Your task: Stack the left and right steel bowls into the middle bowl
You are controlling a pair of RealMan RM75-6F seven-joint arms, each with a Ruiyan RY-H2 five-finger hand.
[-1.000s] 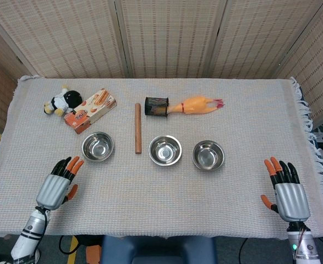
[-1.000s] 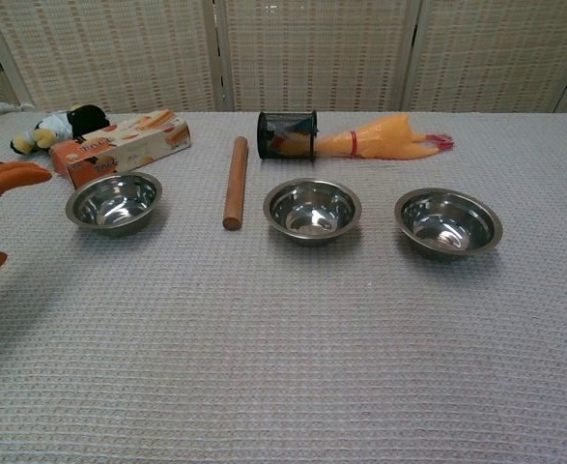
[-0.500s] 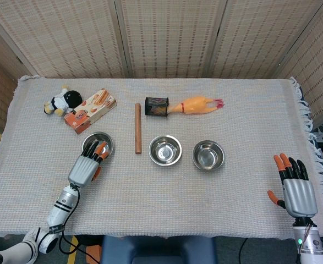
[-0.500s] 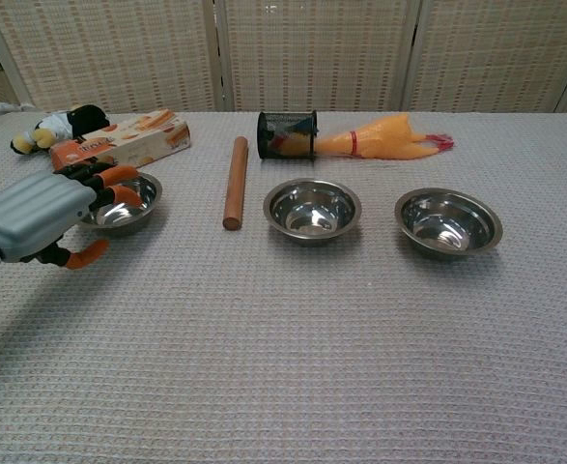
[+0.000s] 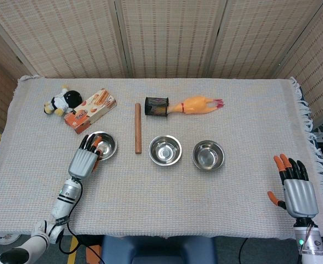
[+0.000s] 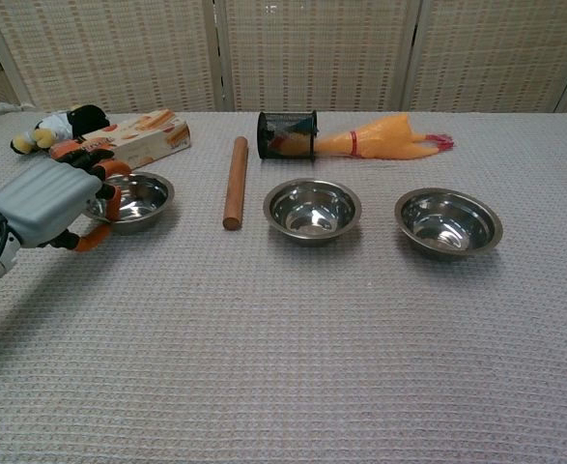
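Though no bowl is stacked yet, the first grab has begun.
Table [image 5: 150, 187]: cloth-covered, three bowls in a row.
Left hand [image 5: 85, 158]: has reached in from the near edge to the left bowl [image 5: 105, 144]; fingers over its near rim, thumb under, apparently pinching it, though contact is hard to confirm.
Left bowl: nudged slightly right, not lifted.
Right hand [image 5: 297, 191]: fingers spread, holding nothing, idle at the near right.
Middle bowl [image 5: 165, 150]: empty, waiting.
Right bowl [image 5: 208, 155]: untouched.

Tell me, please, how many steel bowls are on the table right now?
3: the left bowl at the left hand, the middle bowl beside the wooden rod, the right bowl. None appears hidden.
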